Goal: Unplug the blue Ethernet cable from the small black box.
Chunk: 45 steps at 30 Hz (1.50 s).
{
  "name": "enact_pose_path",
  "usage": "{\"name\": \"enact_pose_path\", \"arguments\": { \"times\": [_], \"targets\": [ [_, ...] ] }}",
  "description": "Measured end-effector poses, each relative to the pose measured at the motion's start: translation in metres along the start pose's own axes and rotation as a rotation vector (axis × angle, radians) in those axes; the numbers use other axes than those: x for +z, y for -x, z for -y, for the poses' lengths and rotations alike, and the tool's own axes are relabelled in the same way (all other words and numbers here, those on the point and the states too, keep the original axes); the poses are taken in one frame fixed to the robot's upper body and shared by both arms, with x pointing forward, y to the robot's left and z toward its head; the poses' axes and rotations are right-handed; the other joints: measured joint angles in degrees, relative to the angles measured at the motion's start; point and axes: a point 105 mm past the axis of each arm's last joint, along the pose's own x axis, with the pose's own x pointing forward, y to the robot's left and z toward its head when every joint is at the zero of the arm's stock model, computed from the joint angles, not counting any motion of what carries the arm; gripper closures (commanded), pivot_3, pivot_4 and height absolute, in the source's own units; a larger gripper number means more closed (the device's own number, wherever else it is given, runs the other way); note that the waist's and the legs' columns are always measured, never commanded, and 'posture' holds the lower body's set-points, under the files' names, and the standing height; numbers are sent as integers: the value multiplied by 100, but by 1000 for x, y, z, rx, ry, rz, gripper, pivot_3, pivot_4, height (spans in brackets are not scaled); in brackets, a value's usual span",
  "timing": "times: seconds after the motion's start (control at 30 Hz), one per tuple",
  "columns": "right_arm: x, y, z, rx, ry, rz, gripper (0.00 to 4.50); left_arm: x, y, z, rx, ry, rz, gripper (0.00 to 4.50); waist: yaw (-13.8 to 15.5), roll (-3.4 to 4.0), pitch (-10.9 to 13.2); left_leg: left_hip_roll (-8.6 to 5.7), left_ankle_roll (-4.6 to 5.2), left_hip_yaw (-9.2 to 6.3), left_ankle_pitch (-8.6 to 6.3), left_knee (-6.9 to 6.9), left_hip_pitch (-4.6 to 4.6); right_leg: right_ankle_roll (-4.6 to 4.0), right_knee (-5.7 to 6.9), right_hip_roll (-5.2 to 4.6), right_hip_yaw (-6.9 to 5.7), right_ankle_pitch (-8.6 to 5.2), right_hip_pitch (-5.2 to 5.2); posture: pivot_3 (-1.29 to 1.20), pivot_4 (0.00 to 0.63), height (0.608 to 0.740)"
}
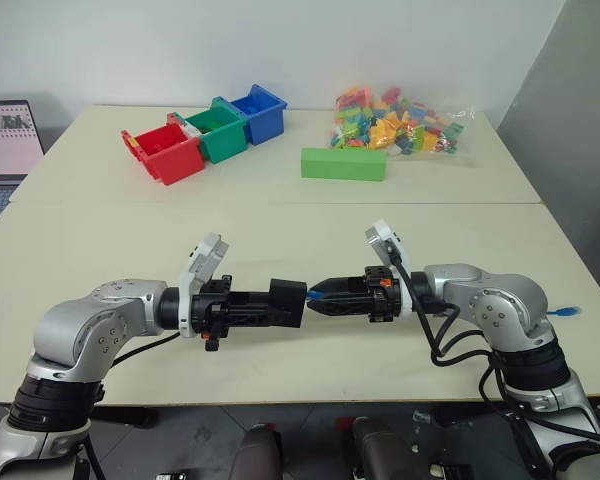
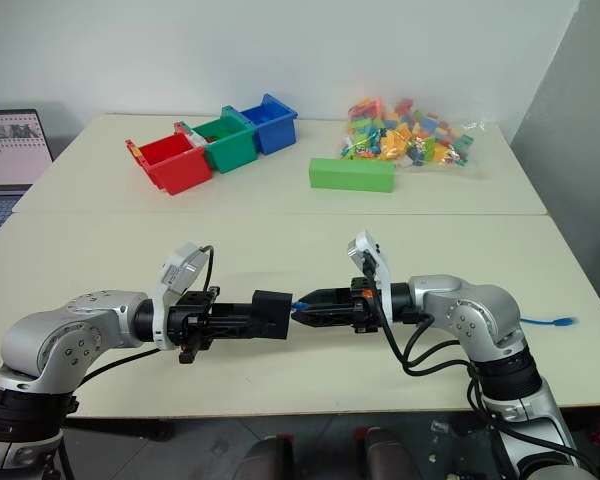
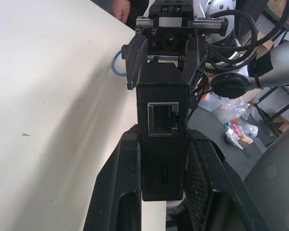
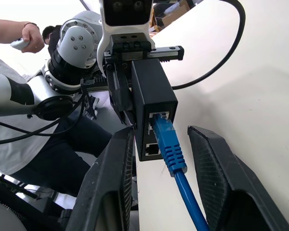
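My left gripper [image 1: 280, 303] is shut on the small black box [image 1: 288, 301] and holds it level above the table's near edge. The blue Ethernet cable [image 4: 169, 144] has its plug seated in a port on the box's [image 4: 154, 91] end face. Pointing at the box from the right, my right gripper [image 1: 316, 299] has a finger on either side of the plug. The right wrist view shows narrow gaps between the fingers [image 4: 209, 159] and the plug, so this gripper stands open. The cable's other end [image 1: 568, 312] lies on the table at the right. A second port [image 3: 163, 118] is empty.
Red [image 1: 166, 152], green [image 1: 217, 130] and blue [image 1: 259, 112] bins stand at the back left. A green block [image 1: 343, 164] and a bag of coloured bricks [image 1: 395, 122] are at the back. A laptop [image 1: 5, 140] is far left. A person's hand [image 4: 26, 36] holds a controller.
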Motion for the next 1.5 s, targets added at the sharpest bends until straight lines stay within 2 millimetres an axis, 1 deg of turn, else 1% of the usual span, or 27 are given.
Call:
{"name": "enact_pose_path", "arguments": {
  "times": [0.2,0.3,0.43,0.5,0.87,1.13,1.5],
  "targets": [
    [0,1,0,-2,0,-3,2628,-1,0,0,0,1,0,3707,-1,0,0,0,0,0,0,0,0,0,-1,0,0,0,0,0,150,740],
    [0,1,0,-2,0,-3,3147,0,0,0,0,0,1,3707,-1,0,0,0,0,0,0,-1,0,0,-1,0,0,0,-1,0,150,740],
    [0,2,0,-3,1,-6,4107,0,0,0,1,-2,1,3707,-1,0,0,0,0,0,0,-1,0,0,-1,0,1,0,-1,0,150,740],
    [-1,2,0,2,1,-7,4406,0,0,-1,6,-6,0,3707,-1,0,0,0,0,-1,0,-1,0,0,-1,0,0,0,-1,0,150,740],
    [-2,2,-2,16,-6,-22,4446,-4,1,1,-7,-5,1,3707,-2,0,0,0,0,0,0,-1,0,0,-2,0,1,0,-1,0,150,740],
    [-8,7,-4,36,-14,-63,4472,-11,-3,4,-23,-9,-10,3707,-2,1,0,1,0,0,0,-2,-1,0,-4,0,1,0,-1,0,150,740],
    [-17,11,-6,23,-19,-63,4476,-15,-3,3,-3,-15,1,3707,-1,1,1,1,0,-1,0,-3,-2,0,-6,0,2,-1,-1,0,150,740]
  ]
}}
